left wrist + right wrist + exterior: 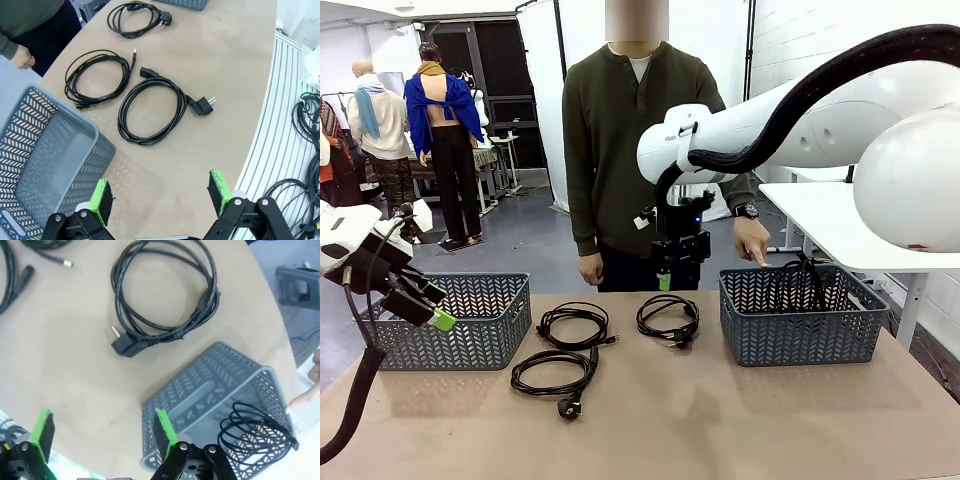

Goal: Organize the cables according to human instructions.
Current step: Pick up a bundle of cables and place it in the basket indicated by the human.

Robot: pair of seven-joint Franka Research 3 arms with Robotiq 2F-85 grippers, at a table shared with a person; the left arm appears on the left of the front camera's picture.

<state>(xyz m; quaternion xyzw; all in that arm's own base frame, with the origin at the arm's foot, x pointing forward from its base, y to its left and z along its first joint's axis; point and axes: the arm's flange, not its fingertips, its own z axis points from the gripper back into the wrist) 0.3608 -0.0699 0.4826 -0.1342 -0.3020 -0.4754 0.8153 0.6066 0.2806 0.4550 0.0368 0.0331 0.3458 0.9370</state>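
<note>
**Step in hand.** Sorting is part done. One cable [807, 275] sits in the right basket [790, 325]. Three cables lie loose on the table [720, 420] between the two baskets: a near cable [197, 105] with a round plug, a middle cable [70, 82], and a far cable [209, 297] beside the right basket. The person's hand [752, 240] points a finger at the right basket's far rim. I judge this to be an instruction naming the destination for the next cable.

**Fingers.** The left fingers [102, 200] are apart and empty, raised beside the left basket [470, 320]. The right fingers [162, 427] are apart and empty, hanging over the table beside the right basket, with the far cable just beyond.

**Next move.** It likely falls to the right arm. It would need to shift from beside the basket to over the far cable, come down, and close on a bunched section of the cord so the whole coil lifts together. A single strand could let the coil unwind.

**Not determinable.**
- Which loose cable the person means.
- The full interior of the left basket; what shows of its floor is bare.
- The plug ends of the cable in the right basket, screened by the wall.
</note>
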